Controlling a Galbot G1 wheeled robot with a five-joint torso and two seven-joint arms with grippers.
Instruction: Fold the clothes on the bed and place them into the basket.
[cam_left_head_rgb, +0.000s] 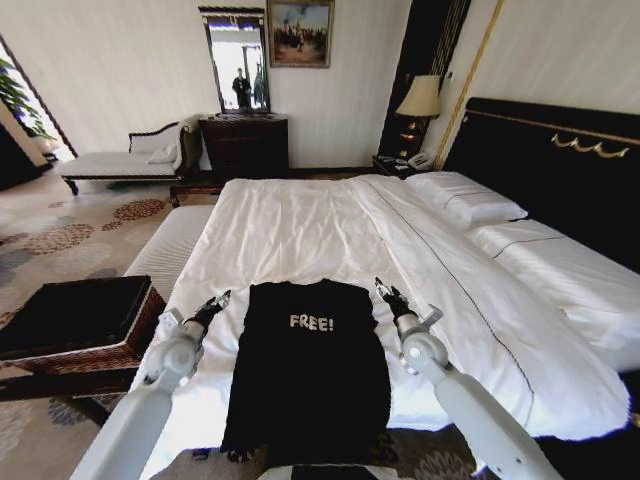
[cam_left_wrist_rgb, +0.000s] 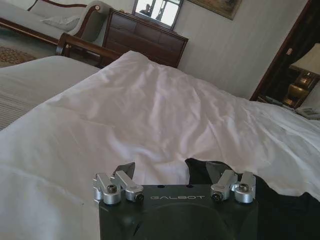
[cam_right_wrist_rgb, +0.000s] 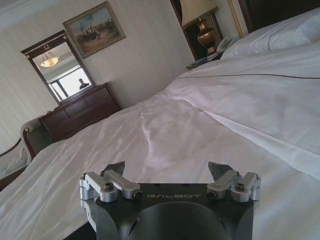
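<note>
A black T-shirt (cam_left_head_rgb: 308, 385) with white "FREE!" lettering lay flat on the near end of the bed (cam_left_head_rgb: 300, 225), its soft fabric spread broad with its hem reaching the near side edge. The bed's white sheets were smooth cotton with shallow creases, backed by plump white pillows (cam_left_head_rgb: 470, 200) and a tall black headboard (cam_left_head_rgb: 560, 160) with gold trim. The left gripper (cam_left_head_rgb: 219, 302) hovered just beside the shirt's left shoulder, its dark wedge-shaped fingers spread wide and holding nothing; in the left wrist view, the shirt's edge (cam_left_wrist_rgb: 210, 167) lay beneath the gripper (cam_left_wrist_rgb: 172, 172). The right gripper (cam_left_head_rgb: 385, 292) flanked the right shoulder, fingers likewise apart and empty over bare sheet (cam_right_wrist_rgb: 167, 167). A rectangular dark brown wicker basket (cam_left_head_rgb: 140, 335), black-lined, sat beside the bed on the robot's left.
</note>
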